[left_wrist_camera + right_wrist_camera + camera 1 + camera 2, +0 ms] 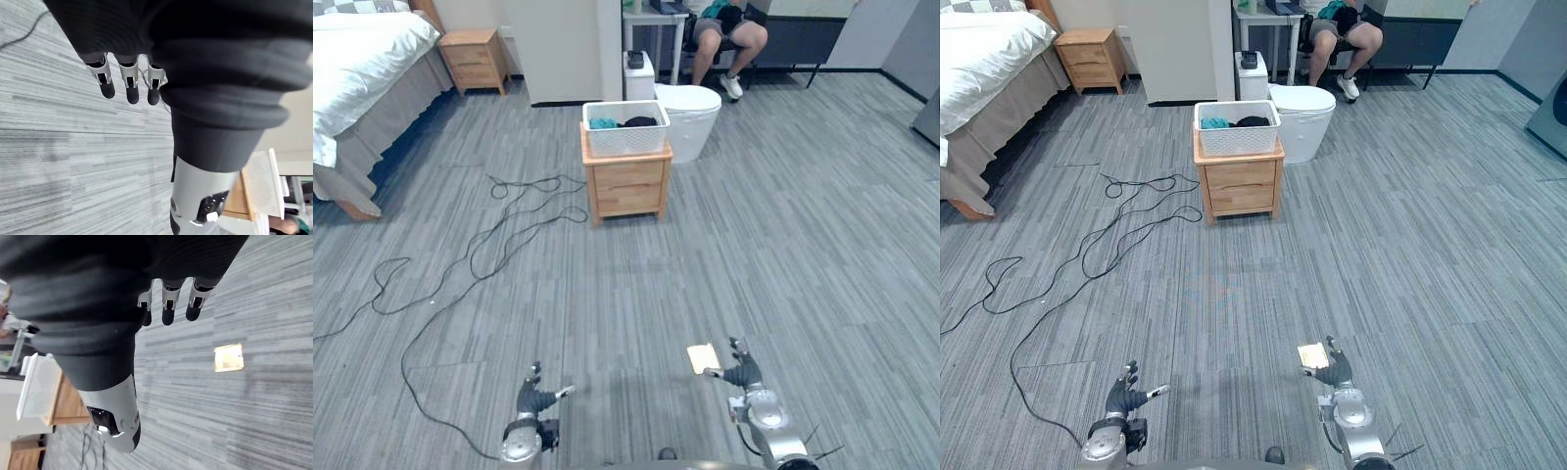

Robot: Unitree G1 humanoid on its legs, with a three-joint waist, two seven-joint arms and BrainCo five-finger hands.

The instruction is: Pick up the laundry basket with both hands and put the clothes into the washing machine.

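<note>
Both hands sit low at the near edge of the head views, held over the grey plank floor (783, 255). The left hand (536, 397) and the right hand (741, 372) are empty, with fingers loosely extended and thumbs turned inward.

The laundry basket (626, 140), white and perforated, stands well ahead of the hands on a small wooden nightstand (626, 184). It lies almost midway between the two arms, so neither hand is noticeably nearer. Its long axis runs across the view, presenting one short end to each side. Teal clothes (603, 123) and dark clothes (639, 121) lie inside it.

A white round-topped unit (693, 116), a toilet, stands just behind and right of the basket. A seated person (729, 39) is beyond it. A bed (362, 59) and a second nightstand (475, 59) stand far left.

A pale yellow patch (703, 357) marks the floor beside the right hand. No furniture stands on the direct line to the basket.
</note>
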